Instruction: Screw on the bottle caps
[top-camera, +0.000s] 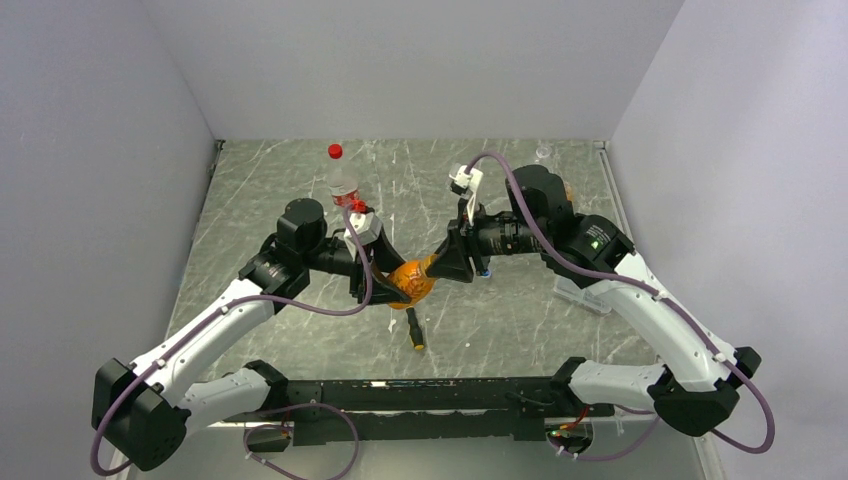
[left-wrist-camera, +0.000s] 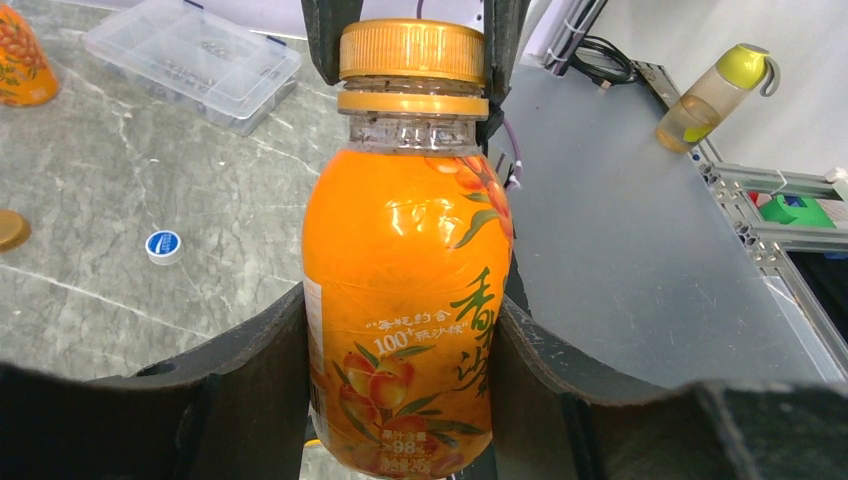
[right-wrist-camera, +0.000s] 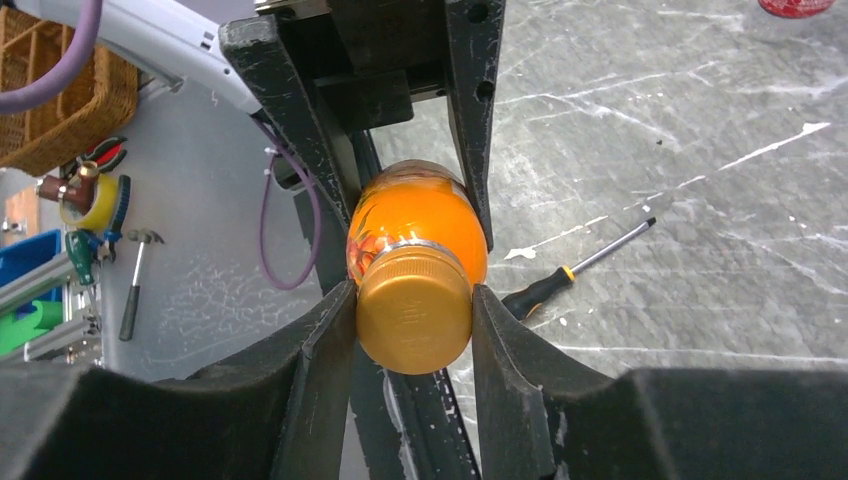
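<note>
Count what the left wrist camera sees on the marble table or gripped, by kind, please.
Orange bottles: 2, the gripped bottle and the far bottle
Bottle caps: 3, the fitted orange cap, the loose orange cap, the blue cap
Clear plastic box: 1
Total: 6

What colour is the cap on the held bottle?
The cap is orange, clearest in the left wrist view.

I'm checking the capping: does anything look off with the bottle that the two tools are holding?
Nothing looks spilled or damaged. The orange cap sits high on the orange bottle: bare threads show between it and the neck ring, so it is not screwed down. The left tool grips the body and the right tool pinches the cap.
</note>
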